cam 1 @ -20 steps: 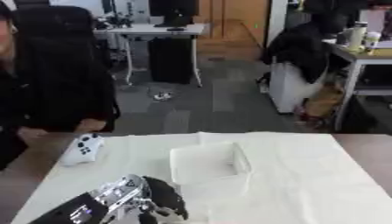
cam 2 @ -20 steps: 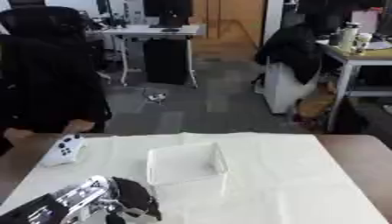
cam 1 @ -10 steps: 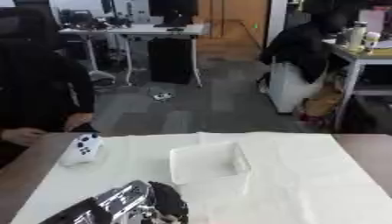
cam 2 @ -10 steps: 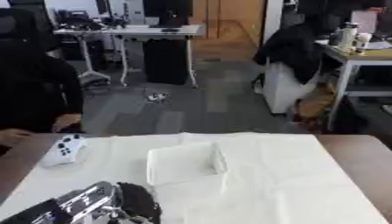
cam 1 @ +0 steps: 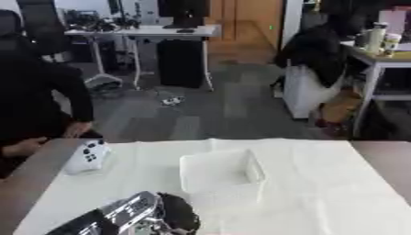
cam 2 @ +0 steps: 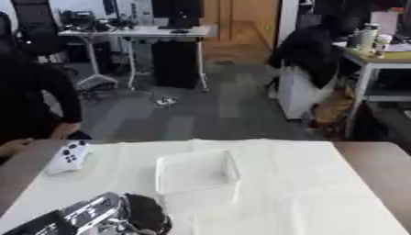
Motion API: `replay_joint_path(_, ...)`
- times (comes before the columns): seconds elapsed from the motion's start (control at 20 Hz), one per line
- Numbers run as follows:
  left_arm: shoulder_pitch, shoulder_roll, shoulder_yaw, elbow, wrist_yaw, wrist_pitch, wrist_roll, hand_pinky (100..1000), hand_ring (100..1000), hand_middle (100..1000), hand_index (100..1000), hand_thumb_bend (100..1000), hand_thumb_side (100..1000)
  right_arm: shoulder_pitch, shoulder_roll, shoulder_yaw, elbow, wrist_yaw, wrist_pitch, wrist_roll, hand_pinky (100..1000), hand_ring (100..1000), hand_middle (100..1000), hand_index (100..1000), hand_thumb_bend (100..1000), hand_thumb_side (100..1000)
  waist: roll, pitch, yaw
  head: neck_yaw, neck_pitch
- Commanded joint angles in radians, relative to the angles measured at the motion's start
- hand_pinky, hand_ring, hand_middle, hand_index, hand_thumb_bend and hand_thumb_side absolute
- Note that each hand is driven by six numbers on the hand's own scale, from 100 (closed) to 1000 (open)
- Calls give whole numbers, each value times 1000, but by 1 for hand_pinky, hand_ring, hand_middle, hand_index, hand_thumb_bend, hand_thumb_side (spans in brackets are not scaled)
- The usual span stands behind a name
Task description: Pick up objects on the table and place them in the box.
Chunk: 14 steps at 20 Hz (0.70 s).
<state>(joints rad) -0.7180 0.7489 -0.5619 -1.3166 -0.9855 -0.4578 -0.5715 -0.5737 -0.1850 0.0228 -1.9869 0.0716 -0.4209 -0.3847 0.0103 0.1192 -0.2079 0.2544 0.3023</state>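
Note:
A white game controller (cam 1: 86, 156) lies on the white cloth near the table's left side. The white open box (cam 1: 218, 170) stands in the middle of the cloth, and nothing shows inside it. My left hand (cam 1: 148, 218), black with silver parts, comes up from the bottom edge just left of and nearer than the box. It touches neither the box nor the controller. The bottom edge cuts off much of this hand. My right hand shows in neither view.
The white cloth (cam 1: 321, 183) covers most of the brown table (cam 1: 385, 156), which shows bare at the left and right edges. Beyond the far edge are an open grey floor, desks and chairs.
My left hand has sunk a little toward the bottom edge. The controller and the box have not moved.

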Motion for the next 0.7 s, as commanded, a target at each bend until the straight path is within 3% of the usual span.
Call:
replay_joint_path(0.05,-11,21,15,-21,4,6,33,100,100,223,448,251,840,-15,-9,-3,-13,-1,1,2,123,296,463,574,100,1000,-2,-16,1,-8,-9)
replay_joint_path(0.2,-9,28,18,-30,3,13,68,100,100,180,429,245,822,-14,-10,-3,-13,-2,1,2,123,296,463,574,100,1000,-1,-16,3,-9,-9)
replay_joint_path(0.4,-7,48,35,-64,31,27,102,100,100,169,426,224,811,-12,-14,-3,-13,-3,1,2,123,296,463,574,100,1000,-1,-19,8,-8,19)
replay_joint_path(0.6,-5,83,57,-129,106,55,109,100,100,164,424,205,806,-8,-21,-2,-13,-3,2,4,122,295,463,573,100,1000,2,-22,14,33,-12)
replay_joint_path(0.7,-4,110,73,-175,148,71,117,100,100,161,422,193,807,-7,-22,-3,-13,-3,2,3,123,296,463,573,100,1000,3,-23,16,17,28)
